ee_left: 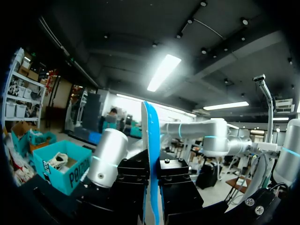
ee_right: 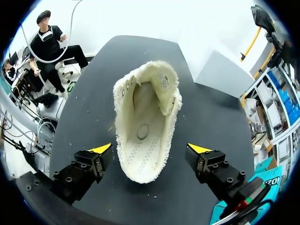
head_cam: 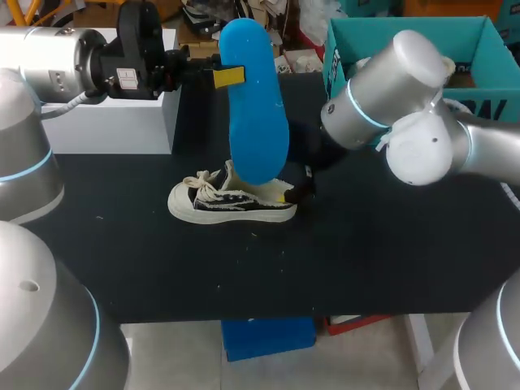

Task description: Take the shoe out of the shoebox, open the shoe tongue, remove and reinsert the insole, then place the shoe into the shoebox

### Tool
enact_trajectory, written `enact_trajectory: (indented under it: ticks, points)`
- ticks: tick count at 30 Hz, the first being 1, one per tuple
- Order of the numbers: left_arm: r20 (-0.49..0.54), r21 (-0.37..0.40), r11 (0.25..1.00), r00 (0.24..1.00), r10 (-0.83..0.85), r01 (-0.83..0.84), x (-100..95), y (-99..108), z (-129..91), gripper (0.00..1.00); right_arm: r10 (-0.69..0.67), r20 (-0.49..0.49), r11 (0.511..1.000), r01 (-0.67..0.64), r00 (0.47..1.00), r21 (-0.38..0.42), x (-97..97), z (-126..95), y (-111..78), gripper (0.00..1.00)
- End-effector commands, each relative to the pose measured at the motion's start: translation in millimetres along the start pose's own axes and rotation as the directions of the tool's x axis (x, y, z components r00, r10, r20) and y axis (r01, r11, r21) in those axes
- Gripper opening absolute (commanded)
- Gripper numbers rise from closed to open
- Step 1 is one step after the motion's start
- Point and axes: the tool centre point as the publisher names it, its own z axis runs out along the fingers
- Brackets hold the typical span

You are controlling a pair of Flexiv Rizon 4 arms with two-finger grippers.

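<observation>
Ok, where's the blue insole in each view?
Head view: the insole stands upright above the shoe, pinched by the left gripper.
Left wrist view: the insole is edge-on between that gripper's fingers.
Right wrist view: not in it; the shoe lies open, with nothing blue inside.
Shared landmark: the teal shoebox, in all three.
</observation>
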Motion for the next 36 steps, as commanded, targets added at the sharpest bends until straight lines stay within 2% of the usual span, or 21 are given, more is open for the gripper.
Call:
enact_trajectory:
  ticks: [1, 11, 36]
  points:
    - [0.003, 0.001, 1.000, 1.000, 0.001, -0.001, 0.1, 1.4, 1.4, 0.00, 0.005, 0.009, 0.994, -0.004, 1.000, -0.114, 1.9, 4.3, -5.6, 1.00]
    - [0.003, 0.001, 1.000, 1.000, 0.001, -0.001, 0.1, 1.4, 1.4, 0.00, 0.038, 0.012, 0.982, -0.035, 0.999, -0.184, 5.6, 15.0, -10.6, 1.00]
    - [0.003, 0.001, 1.000, 1.000, 0.001, -0.001, 0.1, 1.4, 1.4, 0.00, 0.118, 0.007, 0.962, -0.113, 0.993, -0.247, 18.5, 39.6, -27.1, 1.00]
